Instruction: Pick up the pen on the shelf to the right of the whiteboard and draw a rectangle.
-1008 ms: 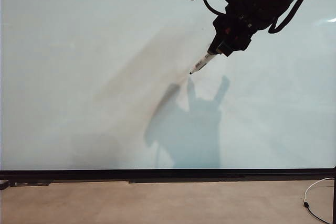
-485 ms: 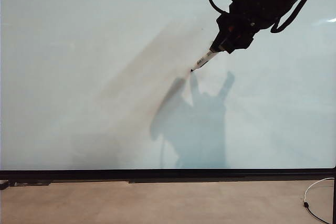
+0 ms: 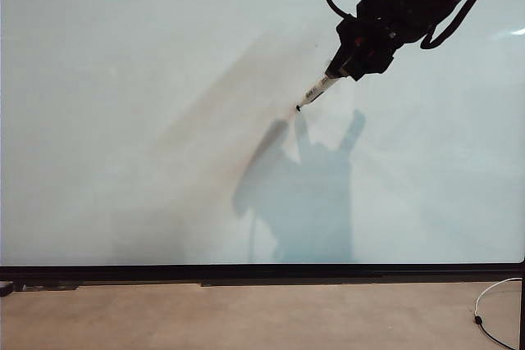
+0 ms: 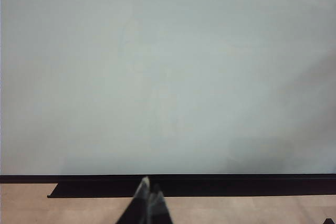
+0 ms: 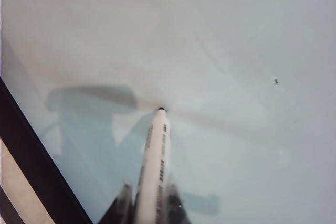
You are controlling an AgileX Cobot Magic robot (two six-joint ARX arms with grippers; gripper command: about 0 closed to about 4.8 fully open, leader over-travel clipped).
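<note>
A: Right end effector [image 3: 340, 70]?
B: Upper right of the exterior frame, pinching the pen [image 3: 312, 93] by its barrel, black tip slanting down-left and meeting the whiteboard [image 3: 123, 120], arm shadow below. Same pinch visible at the wrist camera: pen [image 5: 156, 166] between two fingers [image 5: 119, 205], tip against the board [image 5: 236, 35].
A: Any rectangle drawn?
B: None visible; only a tiny dark speck [image 5: 276, 81] on the board.
A: Left end effector [image 4: 149, 190]?
B: Bottom centre of its own camera frame, tips pressed together, facing the board [image 4: 168, 66] near its black lower edge, well apart from it.
</note>
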